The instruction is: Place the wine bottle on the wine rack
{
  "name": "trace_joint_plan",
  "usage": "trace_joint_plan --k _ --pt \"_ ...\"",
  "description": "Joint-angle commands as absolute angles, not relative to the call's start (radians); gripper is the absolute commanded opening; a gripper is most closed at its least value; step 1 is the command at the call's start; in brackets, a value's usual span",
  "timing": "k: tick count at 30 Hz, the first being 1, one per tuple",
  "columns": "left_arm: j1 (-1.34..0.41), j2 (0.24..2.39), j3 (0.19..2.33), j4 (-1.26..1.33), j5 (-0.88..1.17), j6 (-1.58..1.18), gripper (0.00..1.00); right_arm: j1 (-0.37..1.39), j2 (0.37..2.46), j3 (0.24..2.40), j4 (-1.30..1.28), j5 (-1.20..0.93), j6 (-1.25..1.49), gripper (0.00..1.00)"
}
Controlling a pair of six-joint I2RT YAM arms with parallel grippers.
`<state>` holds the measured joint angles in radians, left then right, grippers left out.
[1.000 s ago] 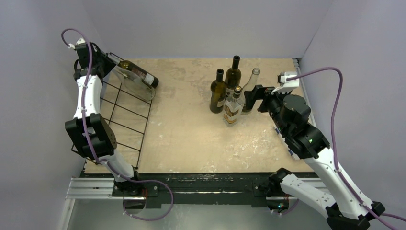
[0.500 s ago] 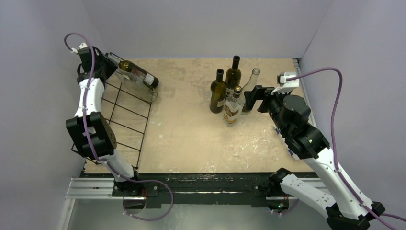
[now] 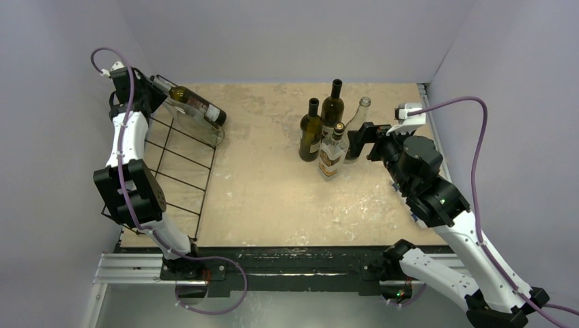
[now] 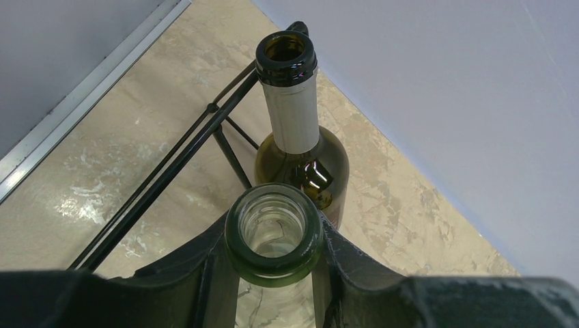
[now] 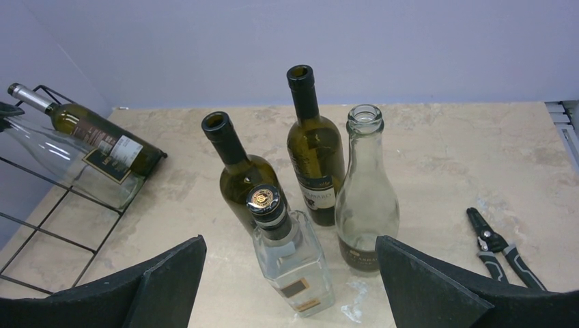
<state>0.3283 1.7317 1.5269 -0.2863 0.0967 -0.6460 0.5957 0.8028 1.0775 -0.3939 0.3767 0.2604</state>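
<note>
The black wire wine rack (image 3: 181, 164) lies along the table's left side. A dark green wine bottle (image 3: 199, 106) with a pale foil neck (image 4: 292, 116) rests on its side at the rack's far end. My left gripper (image 3: 151, 94) is shut on the neck of a clear glass wine bottle (image 3: 198, 125), which lies beside the dark one on the rack. In the left wrist view, the clear bottle's open mouth (image 4: 273, 229) sits between my fingers (image 4: 205, 273). My right gripper (image 5: 290, 260) is open and empty, facing several standing bottles.
A square clear bottle (image 5: 290, 260) with a black cap, two dark green bottles (image 5: 235, 171) (image 5: 314, 150) and a clear bottle (image 5: 365, 198) stand together at the right middle. Pliers (image 5: 502, 249) lie to their right. Walls close off the left, back and right.
My left gripper moved down slightly with the clear bottle's neck over the last second. The right arm has not moved.
</note>
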Motion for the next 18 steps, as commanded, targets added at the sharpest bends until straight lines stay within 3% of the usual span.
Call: trace_joint_plan --k 1,12,18 --pt "0.337 1.713 1.567 -0.209 0.112 -0.701 0.33 0.601 0.784 1.076 -0.356 0.397 0.244 0.99" --pt "0.341 1.728 1.615 -0.291 0.081 -0.695 0.51 0.601 0.779 1.071 -0.354 0.397 0.244 0.99" --pt "0.342 1.745 1.639 -0.328 0.079 -0.696 0.53 0.602 0.778 1.075 -0.356 0.389 0.244 0.99"
